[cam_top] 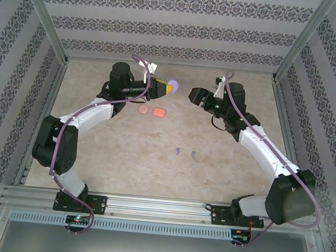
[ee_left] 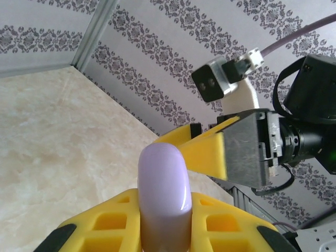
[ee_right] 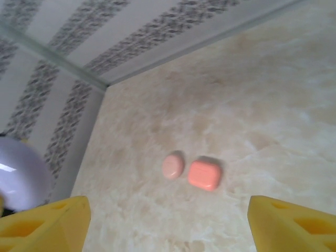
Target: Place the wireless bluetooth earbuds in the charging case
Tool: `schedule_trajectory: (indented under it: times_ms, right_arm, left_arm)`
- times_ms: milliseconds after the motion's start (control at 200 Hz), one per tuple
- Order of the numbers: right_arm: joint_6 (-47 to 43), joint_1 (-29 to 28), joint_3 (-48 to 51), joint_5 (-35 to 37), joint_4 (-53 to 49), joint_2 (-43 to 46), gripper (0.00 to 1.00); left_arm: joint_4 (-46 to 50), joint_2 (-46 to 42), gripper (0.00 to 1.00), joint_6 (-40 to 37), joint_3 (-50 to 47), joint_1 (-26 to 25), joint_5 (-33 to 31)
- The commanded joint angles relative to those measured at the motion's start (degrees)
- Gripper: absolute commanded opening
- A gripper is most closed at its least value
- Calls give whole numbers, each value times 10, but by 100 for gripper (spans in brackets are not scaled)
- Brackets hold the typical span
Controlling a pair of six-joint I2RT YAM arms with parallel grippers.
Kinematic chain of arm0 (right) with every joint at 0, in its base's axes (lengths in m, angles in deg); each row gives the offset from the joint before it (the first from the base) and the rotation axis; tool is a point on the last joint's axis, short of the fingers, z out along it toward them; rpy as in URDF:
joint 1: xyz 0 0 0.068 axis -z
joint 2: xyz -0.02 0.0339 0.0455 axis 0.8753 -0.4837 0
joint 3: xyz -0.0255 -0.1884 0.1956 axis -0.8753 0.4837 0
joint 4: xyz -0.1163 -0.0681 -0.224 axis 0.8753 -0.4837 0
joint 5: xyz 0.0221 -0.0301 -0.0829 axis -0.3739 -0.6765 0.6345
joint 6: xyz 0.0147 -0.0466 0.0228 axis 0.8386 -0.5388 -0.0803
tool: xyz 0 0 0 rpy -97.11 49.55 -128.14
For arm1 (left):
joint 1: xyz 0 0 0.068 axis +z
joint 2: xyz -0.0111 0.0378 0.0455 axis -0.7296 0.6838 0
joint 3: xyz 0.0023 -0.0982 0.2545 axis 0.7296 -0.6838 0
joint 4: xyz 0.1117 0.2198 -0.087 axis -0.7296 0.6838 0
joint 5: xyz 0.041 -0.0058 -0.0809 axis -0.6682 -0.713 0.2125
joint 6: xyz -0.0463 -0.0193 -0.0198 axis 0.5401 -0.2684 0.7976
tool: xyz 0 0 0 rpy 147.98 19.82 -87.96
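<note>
The left hand is raised over the far side of the counter, its yellow fingers clamped tight on a smooth lilac case that juts out past the fingertips with its lid closed. Facing it from just beside, the right hand hangs with its fingers spread wide and nothing between them. The two tiny purple earbuds lie loose on the counter, side by side near its middle, well apart from both hands. Below the left hand sit a salmon-pink case and a rounder salmon-pink piece, close together.
</note>
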Motion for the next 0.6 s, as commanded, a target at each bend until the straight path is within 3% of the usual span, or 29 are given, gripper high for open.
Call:
schedule_trajectory:
  times_ms: [0, 335, 595]
  right_arm:
    - [-52, -5, -6, -87, 61, 1, 78]
    - [-54, -41, -66, -100, 74, -53, 75]
    - [-49, -37, -80, -82, 72, -84, 72]
  left_arm:
    - [24, -16, 0, -24, 18, 7, 34]
    - [28, -12, 0, -24, 19, 7, 42]
    - [28, -13, 0, -25, 23, 7, 49]
